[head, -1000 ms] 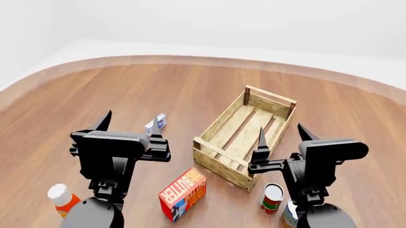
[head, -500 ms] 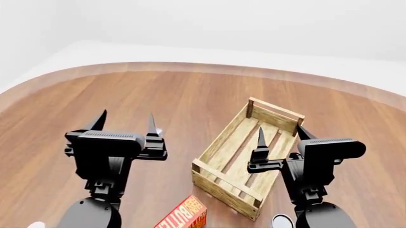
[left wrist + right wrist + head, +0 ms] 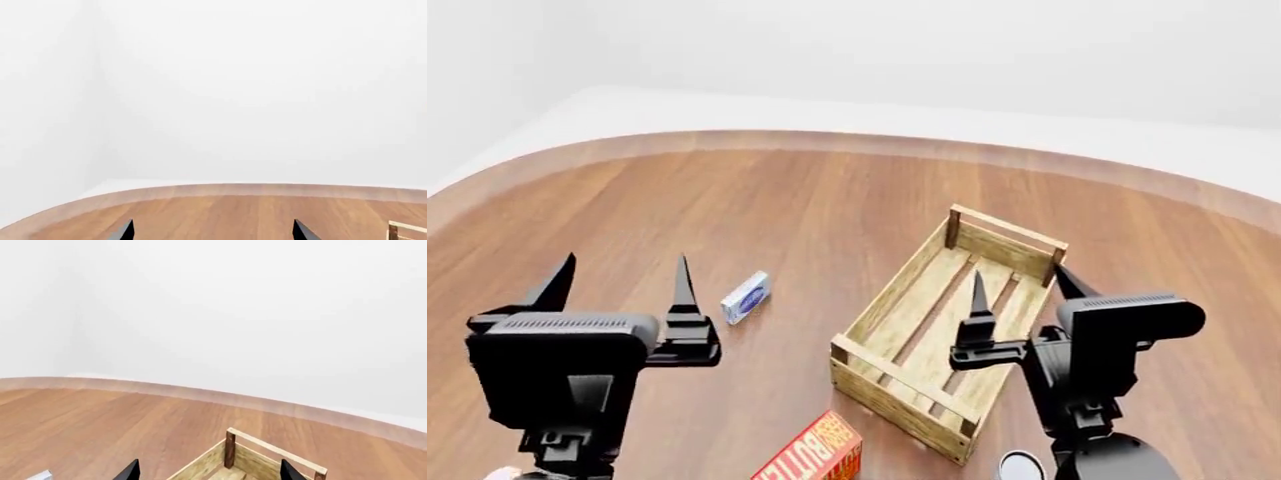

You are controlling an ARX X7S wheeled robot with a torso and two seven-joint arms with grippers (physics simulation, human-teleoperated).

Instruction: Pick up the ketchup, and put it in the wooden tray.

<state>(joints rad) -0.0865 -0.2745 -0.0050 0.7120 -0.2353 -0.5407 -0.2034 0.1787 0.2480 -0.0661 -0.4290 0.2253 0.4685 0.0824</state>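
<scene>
Of the ketchup, only a small white sliver at the head view's bottom left corner may be showing, possibly its cap, and it is too cropped to be sure; neither wrist view shows the bottle. The wooden tray point(image 3: 950, 335) lies empty on the brown wooden table point(image 3: 787, 210), right of centre, its long axis running diagonally from the near edge toward the far right. Its slatted floor is bare, and its darker corner posts stand upright.

The right gripper point(image 3: 1018, 290) hovers above the tray's near right side, its two pointed black fingers spread apart with nothing between them. In the right wrist view the same fingers point(image 3: 131, 471) frame the tray's far corner point(image 3: 267, 457), and the end of a pale box shows at the lower corner of that picture. The left gripper point(image 3: 621, 285) hangs over the table's near left part, well apart from the tray, its fingers likewise spread and holding nothing. The left wrist view shows its fingertips point(image 3: 125, 231) over bare wood, the table's curved far edge, a white wall, and a bit of the tray point(image 3: 407, 232) at one side.

A small white-and-blue box point(image 3: 745, 297) lies flat on the table between the left gripper and the tray, close beside the gripper. A red butter box point(image 3: 814, 455) sits at the near edge just beside the tray's near corner, partly cut off. The top of a can point(image 3: 1020, 466) peeks in at the near edge below the right gripper.
</scene>
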